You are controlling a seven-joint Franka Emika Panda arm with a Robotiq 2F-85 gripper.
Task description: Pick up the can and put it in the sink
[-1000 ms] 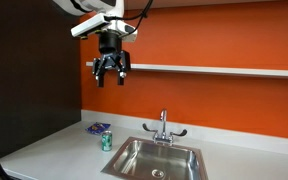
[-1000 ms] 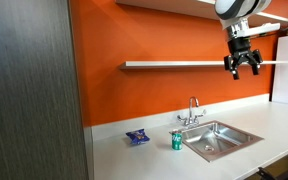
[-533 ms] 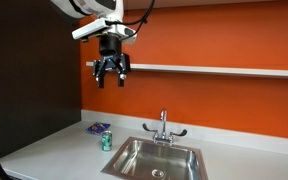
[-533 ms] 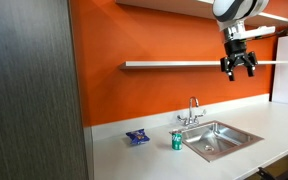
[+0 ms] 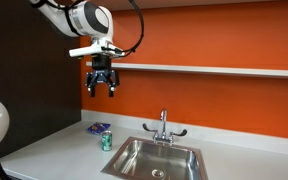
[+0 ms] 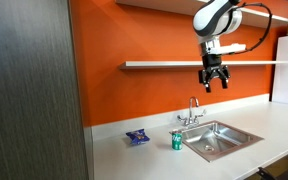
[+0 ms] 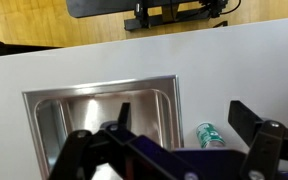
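Orange wall over grey tabletop [image 5: 54, 150]; toward its back edge, from left, blue packet [image 5: 98, 128], then green can [image 5: 106, 142] upright just beside the sink [image 5: 134, 141]. Hand [image 5: 101, 88], fingers apart and empty, hangs high above the sink's front left corner: approach step; next move calls for a shift down and across toward the can

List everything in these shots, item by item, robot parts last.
can: one, green, upright on the counter beside the sink
sink: one, stainless steel, set in the counter
faucet: one, chrome, two side handles, behind the sink
packet: one, blue-purple, flat on the counter near the can
counter: one, light grey, below the wall
shelves: two, pale, on the wall
wall: one, orange, behind the counter
panel: one, dark wood-grain, beside the wall
arm: one, white, high up
gripper: one, black, open, high above the counter
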